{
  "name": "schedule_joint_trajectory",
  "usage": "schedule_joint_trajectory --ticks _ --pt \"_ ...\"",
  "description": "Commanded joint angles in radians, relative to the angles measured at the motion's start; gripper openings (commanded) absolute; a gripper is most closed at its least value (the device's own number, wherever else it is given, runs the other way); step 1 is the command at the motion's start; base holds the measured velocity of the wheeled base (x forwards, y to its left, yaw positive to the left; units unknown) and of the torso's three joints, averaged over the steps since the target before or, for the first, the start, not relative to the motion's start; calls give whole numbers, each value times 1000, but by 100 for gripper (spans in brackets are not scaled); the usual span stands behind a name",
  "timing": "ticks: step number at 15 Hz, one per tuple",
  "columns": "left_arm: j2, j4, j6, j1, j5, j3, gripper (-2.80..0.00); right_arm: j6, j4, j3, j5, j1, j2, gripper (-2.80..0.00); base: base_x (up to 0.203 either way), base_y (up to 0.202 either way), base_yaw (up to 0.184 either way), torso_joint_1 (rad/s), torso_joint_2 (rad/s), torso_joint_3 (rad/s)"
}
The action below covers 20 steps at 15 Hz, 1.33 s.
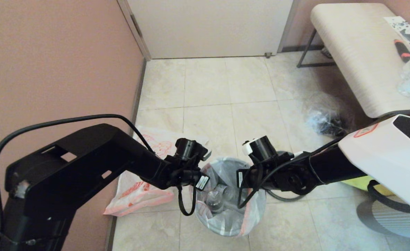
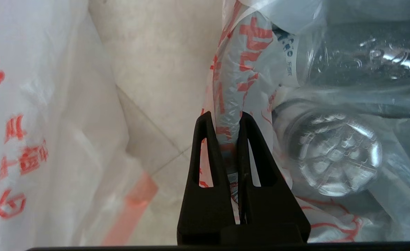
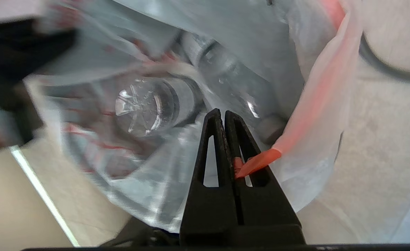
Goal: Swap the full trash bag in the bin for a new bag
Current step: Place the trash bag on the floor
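The full trash bag (image 1: 226, 209), thin white film with orange-red print, sits in the bin (image 1: 205, 216), whose round wall shows only through the film. Clear bottles (image 2: 334, 153) lie inside it. My left gripper (image 1: 200, 184) is at the bag's left edge, shut on a bunched fold of printed film (image 2: 227, 118). At the right edge my right gripper (image 1: 241, 181) is shut on the bag's orange-red handle (image 3: 260, 158), pinched low between the fingers (image 3: 224, 115). The new bag (image 1: 138, 188) lies flat on the floor left of the bin, against the wall.
A pink wall (image 1: 51, 69) runs close on the left. A clear film bag with dark items (image 1: 325, 120) lies under a bench (image 1: 351, 52) at the right. A yellow bag (image 1: 362, 182) and a grey ribbed object (image 1: 389, 216) sit right of the bin.
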<state>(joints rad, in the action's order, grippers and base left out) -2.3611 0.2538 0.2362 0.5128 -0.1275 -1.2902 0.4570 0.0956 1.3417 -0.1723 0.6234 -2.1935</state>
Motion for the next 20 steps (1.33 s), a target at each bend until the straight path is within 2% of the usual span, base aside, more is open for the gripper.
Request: schedule_joint_trajectory --ticks 1,3,6,10,17,18,20 --pt "-24 5 2 25 1 -8 -280 4 0 -4 0 1 63 -280 0 0 0 0 0 0" --pt "-29 5 2 31 -2 -8 -280 3 -4 -10 0 7 110 -280 0 0 0 0 0 0" --pt "-43 8 2 48 -45 -8 -280 3 -44 -11 3 23 200 -280 0 0 0 0 0 0" --pt "-46 28 2 59 -74 -17 -280 3 -73 -18 7 73 314 -280 0 0 0 0 0 0" --pt "-4 41 -9 59 -89 -14 -280 -1 -94 -15 7 130 397 -280 0 0 0 0 0 0" --pt "4 65 -9 60 -100 -12 0 -1 -96 -16 7 131 397 -280 0 0 0 0 0 0" --pt "41 80 -12 61 -103 -4 0 -1 -108 -18 5 131 397 -280 0 0 0 0 0 0"
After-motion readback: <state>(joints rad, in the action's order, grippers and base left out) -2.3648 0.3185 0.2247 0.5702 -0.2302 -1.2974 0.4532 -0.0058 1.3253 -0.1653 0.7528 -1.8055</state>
